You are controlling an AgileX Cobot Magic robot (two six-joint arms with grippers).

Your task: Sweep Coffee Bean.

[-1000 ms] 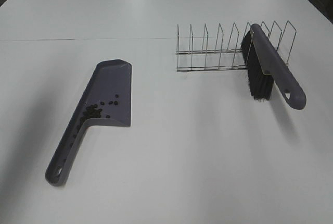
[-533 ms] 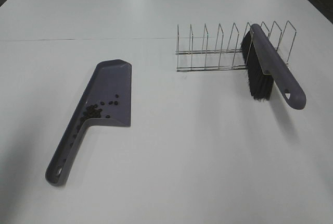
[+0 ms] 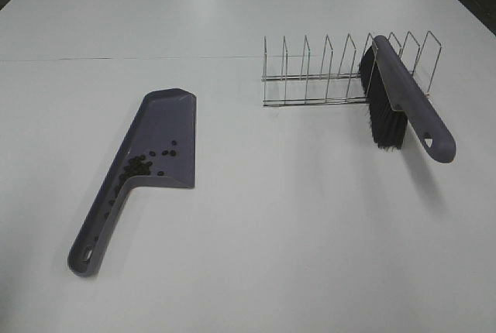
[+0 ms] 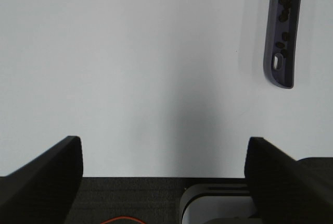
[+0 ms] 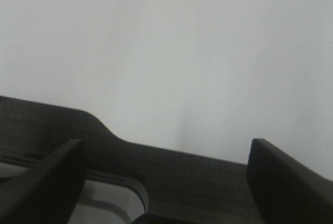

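Nothing has shifted since a second ago: dustpan, brush and rack lie exactly where they were, and neither arm has entered the high view.

The coffee beans (image 3: 141, 166) are gathered inside the purple dustpan (image 3: 159, 141), clustered at the back of the blade where it narrows into the handle, with a few strays spread a little further up the blade and some down the channel of the handle, as the left wrist view also shows (image 4: 285, 5). No loose beans are visible on the white worktop (image 3: 294, 224). The dustpan lies flat on the left half of the worktop, handle pointing toward the near-left corner. The brush (image 3: 399, 101) leans in the wire rack (image 3: 325, 77) on the right half, toward the far edge, bristles down and handle slanting toward the right edge.

Left gripper (image 4: 164, 161) sits at the near edge with its jaws spread wide and empty, the dustpan handle just ahead. Right gripper (image 5: 164, 166) is likewise spread wide, holding nothing, over bare worktop.

Judging by this, the sweeping is done and both tools are set down; the arms are still moving. If anything remains, it would be lifting the dustpan level by its handle so the beans do not roll out.
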